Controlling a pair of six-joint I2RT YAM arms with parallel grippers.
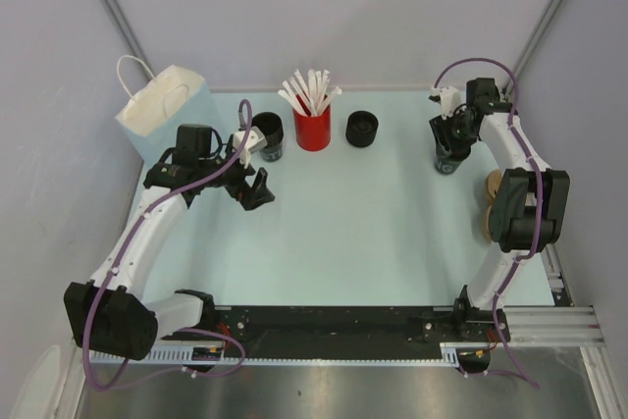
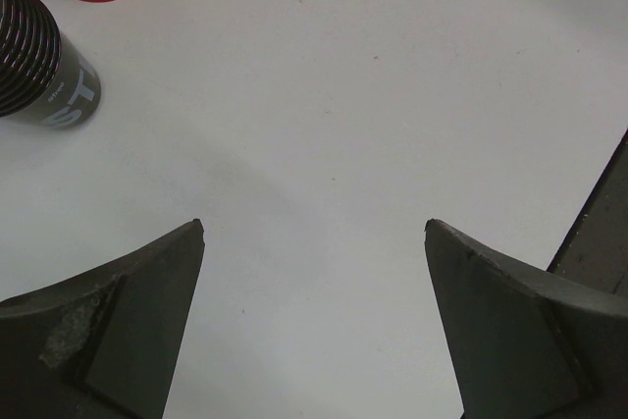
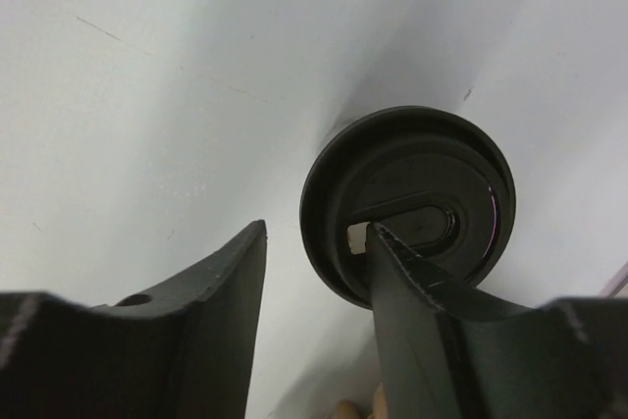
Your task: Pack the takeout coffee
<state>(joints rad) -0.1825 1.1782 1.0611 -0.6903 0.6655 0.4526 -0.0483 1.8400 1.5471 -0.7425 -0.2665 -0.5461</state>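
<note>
Pale, blue-tinted and matte, the surface [image 1: 373, 233] fills the space between grey walls, with both arms bolted at its near edge. A white paper bag [image 1: 162, 110] with cord handles stands at the far left corner. At the right edge a tan cardboard tray [image 1: 488, 205] lies mostly hidden behind the right arm.

Along the far side, a red cup [image 1: 312, 130] holds a fan of white sticks [image 1: 312, 85]. Just to its left stands a black ribbed cup [image 1: 267, 136] with an open top. To the red cup's right, a little apart, sits a low round black piece [image 1: 361, 129]; whether it is a lid or a cup cannot be told.

The takeout coffee [image 3: 407, 193] stands upright on the surface at the far right, well apart from the bag and just beyond the tray. A black lid with a sip slot covers it.

The right gripper [image 3: 316, 233] hangs directly over the coffee with its fingers partly spread. One finger crosses the top of the lid while the other is off to the side, over bare surface. The cup is not between them, so nothing is pinched.

The left gripper [image 2: 314, 226] hovers near the ribbed cup, spread wide, with only bare surface between its fingers.
</note>
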